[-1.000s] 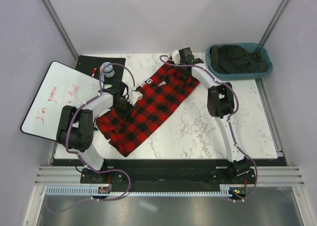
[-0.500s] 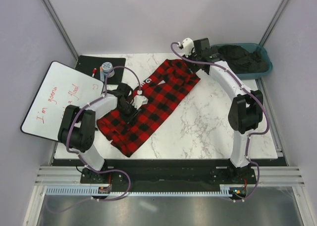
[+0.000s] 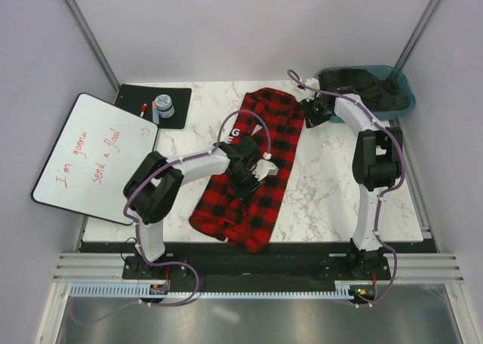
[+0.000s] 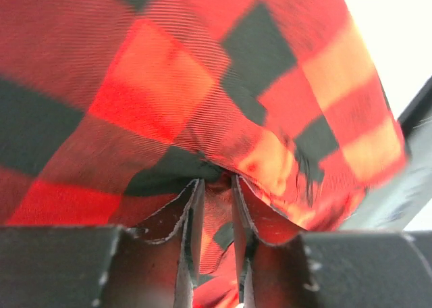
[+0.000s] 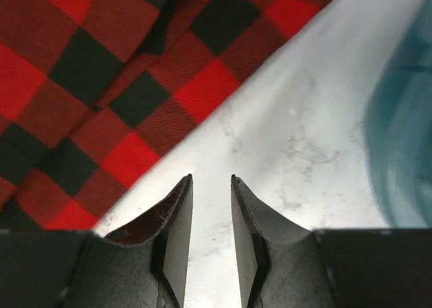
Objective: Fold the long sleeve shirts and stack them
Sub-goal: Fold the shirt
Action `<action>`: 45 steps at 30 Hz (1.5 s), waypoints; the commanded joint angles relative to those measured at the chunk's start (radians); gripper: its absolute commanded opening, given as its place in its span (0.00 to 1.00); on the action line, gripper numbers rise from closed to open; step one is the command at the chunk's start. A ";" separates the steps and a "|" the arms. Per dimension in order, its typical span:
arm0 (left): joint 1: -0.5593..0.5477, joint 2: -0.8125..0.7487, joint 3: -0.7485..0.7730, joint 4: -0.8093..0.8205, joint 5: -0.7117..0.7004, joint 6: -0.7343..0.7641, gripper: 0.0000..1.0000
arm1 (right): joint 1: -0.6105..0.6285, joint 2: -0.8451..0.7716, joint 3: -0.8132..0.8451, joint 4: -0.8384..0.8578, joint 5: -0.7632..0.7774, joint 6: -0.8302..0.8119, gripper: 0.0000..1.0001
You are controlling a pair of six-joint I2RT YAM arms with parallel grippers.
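A red-and-black check long sleeve shirt [image 3: 268, 133] lies as a long folded strip on the marble table [image 3: 339, 185], running from the far middle down to the near edge. My left gripper [image 3: 245, 179] sits over its middle. In the left wrist view the left gripper [image 4: 214, 183] is shut on a fold of the shirt's cloth [image 4: 169, 85], which fills that view. My right gripper [image 3: 309, 112] hovers just off the shirt's far right edge. In the right wrist view the right gripper [image 5: 211, 180] is open over bare marble, with the shirt [image 5: 81, 71] up to the left.
A teal bin [image 3: 400, 106] with dark clothes [image 3: 362, 87] stands at the far right; its wall [image 5: 405, 139] shows beside the right gripper. A whiteboard [image 3: 83, 155] leans off the left edge. A black mat [image 3: 132, 99] holds a small jar [image 3: 163, 104] and a marker [image 3: 143, 109].
The left gripper has dragged the shirt rightward, swinging it from a diagonal to nearly straight. The right gripper left the shirt's far end and moved a little toward the bin.
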 commanded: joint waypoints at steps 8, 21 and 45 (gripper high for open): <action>0.118 -0.301 -0.103 0.197 0.327 -0.204 0.38 | 0.152 0.063 -0.005 -0.001 0.005 0.056 0.34; 0.471 -0.619 -0.274 0.202 0.365 -0.118 0.83 | 0.189 0.397 0.345 0.046 0.164 -0.011 0.32; 0.414 -0.691 -0.276 0.102 0.547 0.957 0.95 | 0.197 -0.681 -0.418 0.059 -0.436 -0.634 0.98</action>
